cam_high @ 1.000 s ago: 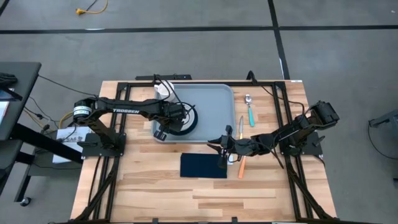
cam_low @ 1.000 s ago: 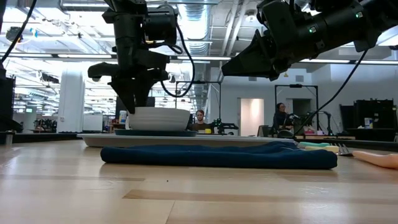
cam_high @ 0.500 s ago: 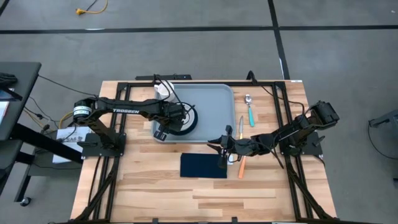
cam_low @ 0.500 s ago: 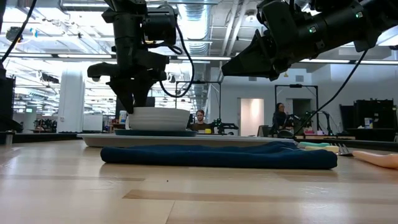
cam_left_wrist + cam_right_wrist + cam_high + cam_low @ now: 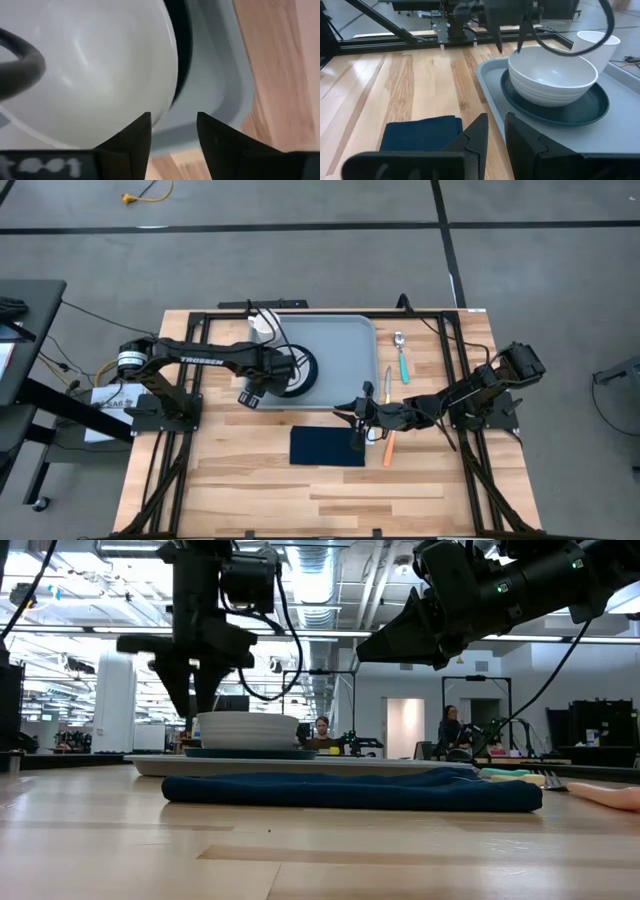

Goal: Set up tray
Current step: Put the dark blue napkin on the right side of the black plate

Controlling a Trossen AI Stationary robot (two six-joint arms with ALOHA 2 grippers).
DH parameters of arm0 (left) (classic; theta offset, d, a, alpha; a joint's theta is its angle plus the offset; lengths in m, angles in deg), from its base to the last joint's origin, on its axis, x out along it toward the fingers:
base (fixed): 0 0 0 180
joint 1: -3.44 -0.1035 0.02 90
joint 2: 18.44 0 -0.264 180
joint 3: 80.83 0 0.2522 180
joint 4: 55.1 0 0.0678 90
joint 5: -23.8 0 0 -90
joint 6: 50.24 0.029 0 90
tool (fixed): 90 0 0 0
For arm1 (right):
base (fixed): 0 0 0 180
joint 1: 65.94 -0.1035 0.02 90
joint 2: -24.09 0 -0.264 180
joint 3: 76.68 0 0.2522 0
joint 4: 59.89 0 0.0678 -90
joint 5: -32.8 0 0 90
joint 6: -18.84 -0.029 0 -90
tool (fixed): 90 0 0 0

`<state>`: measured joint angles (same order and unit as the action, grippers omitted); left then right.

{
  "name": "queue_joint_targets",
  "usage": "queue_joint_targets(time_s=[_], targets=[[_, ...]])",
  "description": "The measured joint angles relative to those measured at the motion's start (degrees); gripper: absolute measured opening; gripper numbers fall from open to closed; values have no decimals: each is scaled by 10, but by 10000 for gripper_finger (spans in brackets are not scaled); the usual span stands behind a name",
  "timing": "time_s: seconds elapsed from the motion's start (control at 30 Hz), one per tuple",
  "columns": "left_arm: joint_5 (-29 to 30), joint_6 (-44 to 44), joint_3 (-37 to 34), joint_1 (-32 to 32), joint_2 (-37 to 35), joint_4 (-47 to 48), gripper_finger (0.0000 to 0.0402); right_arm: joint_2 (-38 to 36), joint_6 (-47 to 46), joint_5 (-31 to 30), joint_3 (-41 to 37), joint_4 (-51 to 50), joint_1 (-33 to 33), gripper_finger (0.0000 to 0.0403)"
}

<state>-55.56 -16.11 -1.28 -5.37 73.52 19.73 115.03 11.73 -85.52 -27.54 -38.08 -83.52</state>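
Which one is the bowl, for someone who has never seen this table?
Find the grey-blue tray at the far middle of the wooden table. At its near left corner lies a dark round plate, and the white bowl sits on it, just beside the left end effector. It is wide, low and ribbed, unlike the taller plain white cup behind it.

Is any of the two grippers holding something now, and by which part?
Nothing is held. The left gripper stands open beside the white ceramic bowl, off its rim; the right gripper hangs empty above the table.
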Motion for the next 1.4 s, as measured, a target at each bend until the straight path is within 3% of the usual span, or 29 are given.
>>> queue_joint_targets(time_s=[0.17, 0.27, 0.4, 0.5, 0.57, 0.67, 0.87, 1.03, 1.13, 1.27, 1.4], targets=[[16, -53, 76, 20, -2, 100, 148, 0, 0, 0, 0, 0, 0, 59], [-13, -100, 150, 30, -3, 163, 148, 0, 0, 0, 0, 0, 0, 59], [-140, -158, 254, 38, -8, 210, 148, 0, 4, -1, 0, 0, 0, 59], [-242, -215, 267, 45, -39, 121, 148, 0, 25, -4, 0, 4, 0, 59], [-269, -252, 235, 60, -68, 11, 148, 0, 27, -5, 0, 9, -2, 59], [-258, -278, 151, 93, -118, -122, 148, 0, 26, -5, 0, 3, -11, 59], [-201, -346, -89, 158, -246, -428, 148, 0, 24, -16, 0, -25, -39, 59], [-123, -353, -277, 193, -369, -633, 148, 0, 26, -34, 0, -28, -62, 59], [-55, -355, -362, 193, -439, -693, 148, 0, 27, -32, 0, -39, -75, 59], [16, -358, -418, 184, -520, -695, 148, 0, 45, -31, 0, -91, -85, 59], [11, -340, -432, 182, -570, -697, 148, 0, 60, -31, 0, -120, -94, 59]])
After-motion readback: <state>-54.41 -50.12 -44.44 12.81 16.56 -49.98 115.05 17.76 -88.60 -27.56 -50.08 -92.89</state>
